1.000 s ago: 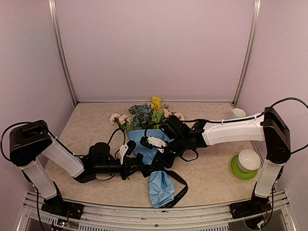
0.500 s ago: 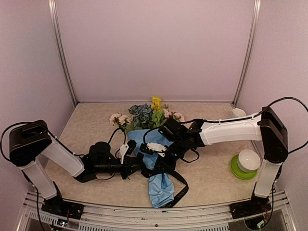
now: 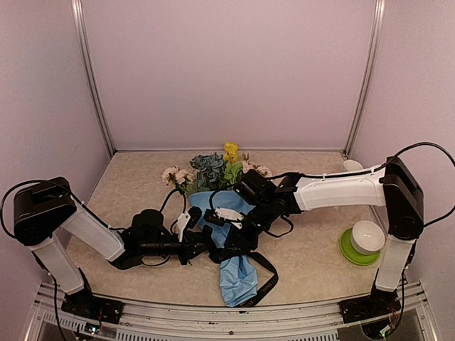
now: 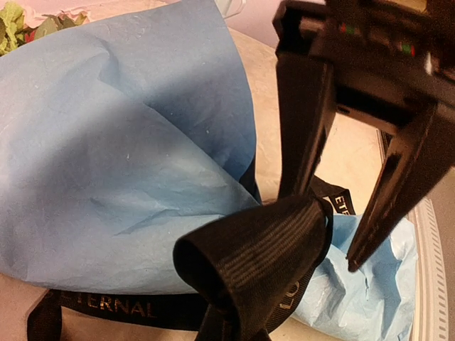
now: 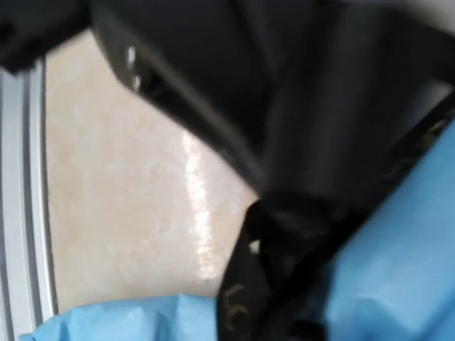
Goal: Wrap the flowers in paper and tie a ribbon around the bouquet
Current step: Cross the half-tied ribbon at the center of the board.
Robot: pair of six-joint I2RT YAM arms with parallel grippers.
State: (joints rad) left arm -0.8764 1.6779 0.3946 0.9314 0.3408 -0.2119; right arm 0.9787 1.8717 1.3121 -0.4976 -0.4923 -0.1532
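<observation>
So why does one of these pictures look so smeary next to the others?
Right wrist view: too close, so everything is soft; the ribbon lettering smears and a glare streak lies on the table. Left wrist view: ribbon loop and paper crisp, edges bowed by the wide lens. Top external view: even light, faint shadows.

The left arm (image 3: 89, 233) and right arm (image 3: 341, 192) wore white shells between bulky black joints (image 3: 43, 209), on black bases (image 3: 366, 307). Thin black cables (image 3: 425, 146) looped off their shoulders. The right hand (image 4: 320, 227) was black, with long flat tapering fingers (image 4: 302, 106) and tiny red and green lights (image 4: 348, 30)
</observation>
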